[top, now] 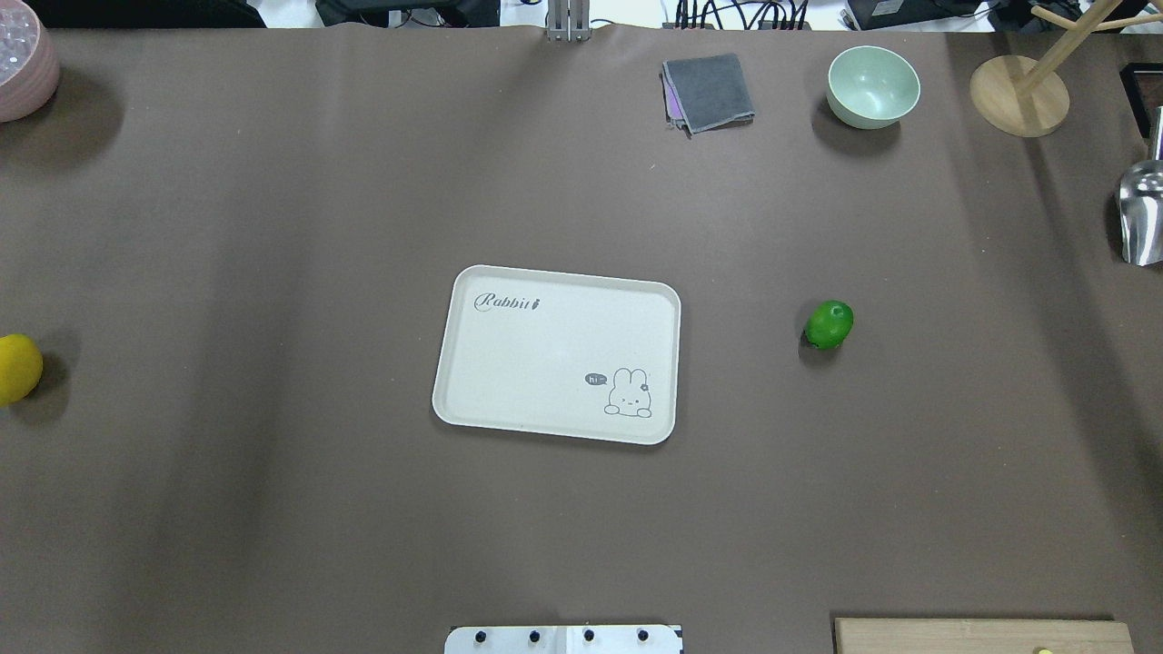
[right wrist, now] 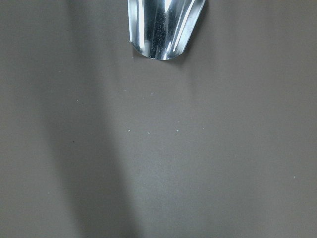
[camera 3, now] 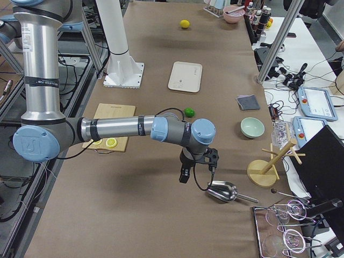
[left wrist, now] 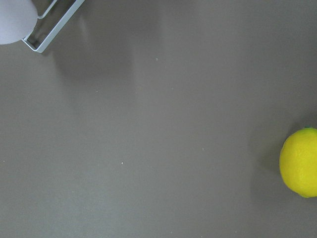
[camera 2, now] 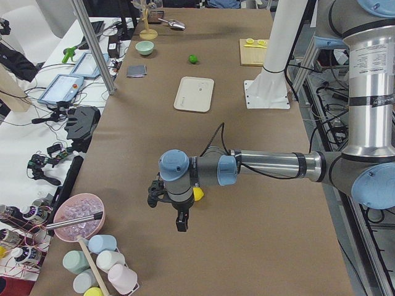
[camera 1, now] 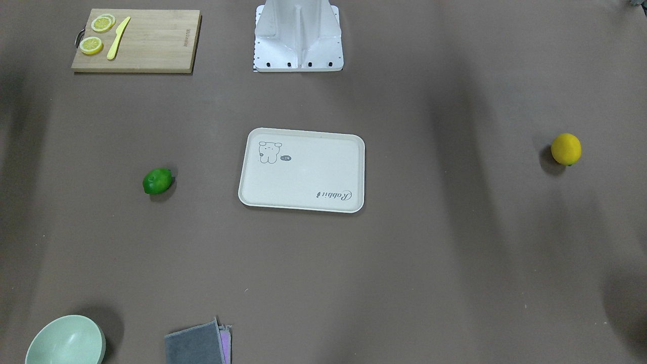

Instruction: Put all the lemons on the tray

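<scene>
The cream-white tray [camera 1: 303, 174] lies mid-table with nothing on it; it also shows in the overhead view [top: 545, 363]. The green lemon [camera 1: 157, 181] lies on the table on my right side [top: 829, 324], apart from the tray. The yellow lemon [camera 1: 566, 148] lies far out on my left side [top: 16, 368]. It shows at the right edge of the left wrist view [left wrist: 299, 162]. My left gripper [camera 2: 179, 221] hangs over the table beside the yellow lemon [camera 2: 197, 193]. My right gripper [camera 3: 184, 174] hangs far from the green lemon [camera 3: 189, 112]. I cannot tell whether either is open or shut.
A wooden cutting board [camera 1: 136, 40] with lemon slices and a yellow knife lies near the robot base [camera 1: 298, 35]. A green bowl [top: 872, 86], a grey cloth [top: 709, 91], a wooden stand [top: 1018, 95] and a metal scoop [top: 1140, 213] stand far right. A pink bowl [top: 23, 64] stands far left.
</scene>
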